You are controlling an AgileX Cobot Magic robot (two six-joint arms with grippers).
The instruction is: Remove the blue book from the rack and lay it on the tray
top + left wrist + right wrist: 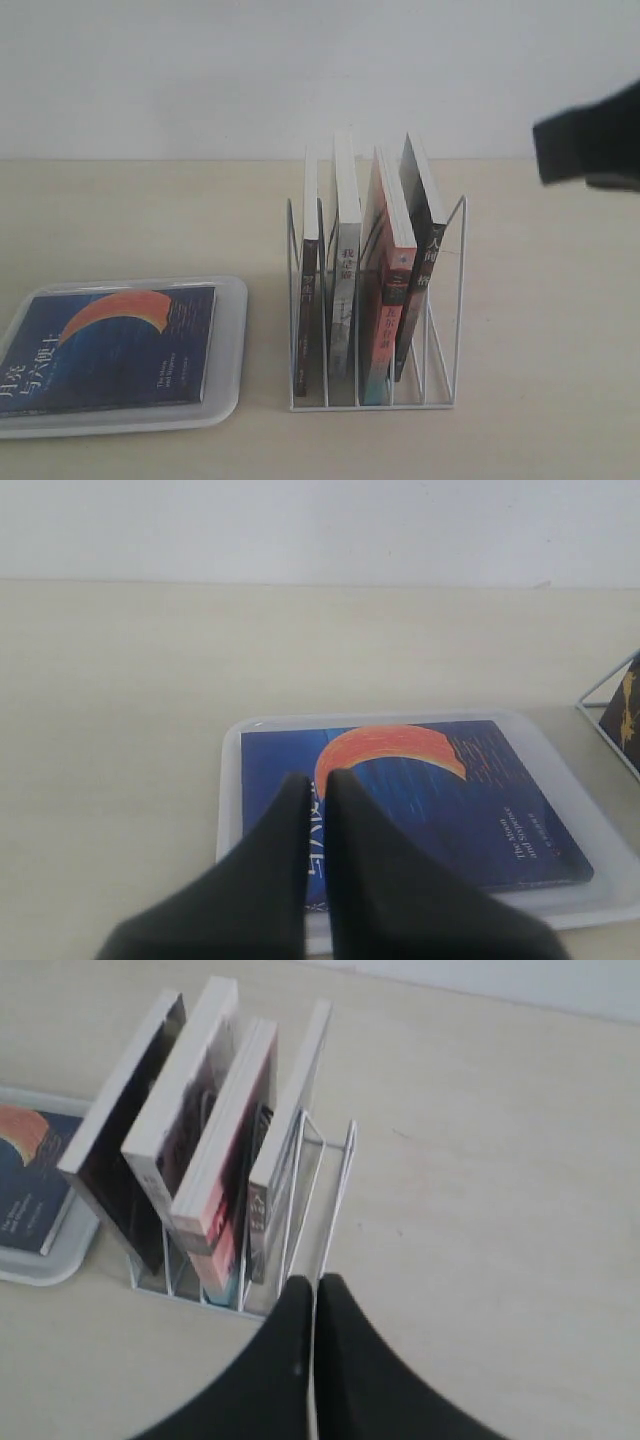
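Note:
The blue book lies flat, cover up, on the white tray at the front left; its navy cover with the orange crescent also fills the left wrist view, inside the tray. My left gripper is held back in front of the tray, shut with nothing in it. The white wire rack stands mid-table and holds several upright books. My right gripper is shut and empty, raised beside the rack; only a dark blurred part of that arm shows at the exterior view's right edge.
Several books stay in the rack: a dark-spined one, a white one, a red-and-teal-spined one and a black one. Bare beige tabletop lies right of the rack. A white wall closes the back.

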